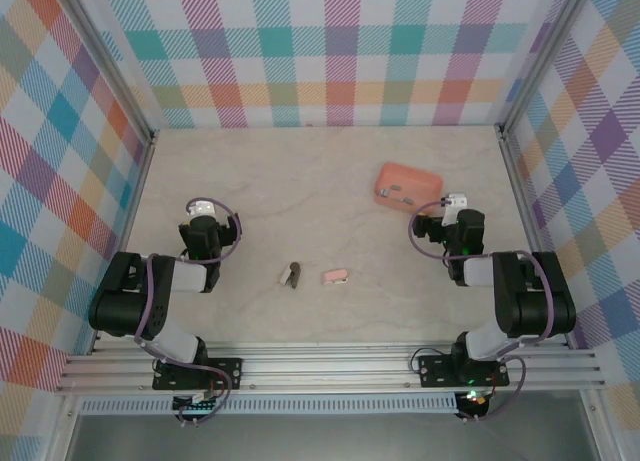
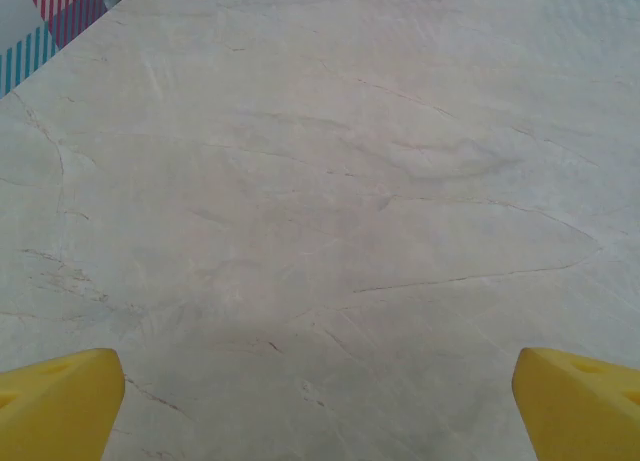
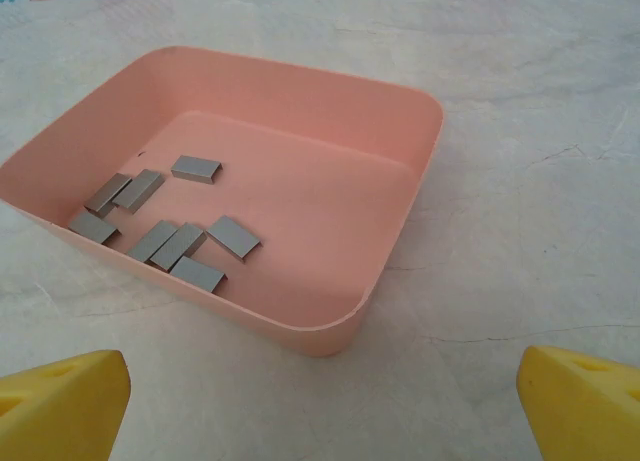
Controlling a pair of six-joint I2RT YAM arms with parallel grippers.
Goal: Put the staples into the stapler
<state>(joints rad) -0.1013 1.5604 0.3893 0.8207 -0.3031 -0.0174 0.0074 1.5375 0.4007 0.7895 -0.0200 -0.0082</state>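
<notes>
The staples [image 3: 178, 245] are several short grey metal strips lying loose in the left part of a salmon-orange tray [image 3: 330, 121]. In the top view the tray [image 1: 420, 179] sits at the back right with the staples [image 1: 399, 192] inside. A small pink object [image 1: 335, 277], which looks like the stapler, lies near the table's middle with a small dark piece [image 1: 292, 275] to its left. My right gripper [image 3: 322, 409] stands open just in front of the tray's near corner, nothing between its yellow fingertips [image 3: 62, 401]. My left gripper [image 2: 320, 409] is open over bare table, far left of the pink object.
Checked walls close the table on the left, back and right. Metal rails [image 1: 330, 366] run along the near edge by the arm bases. In the top view the left gripper [image 1: 203, 211] and right gripper [image 1: 456, 203] flank the middle, both pointing toward the back.
</notes>
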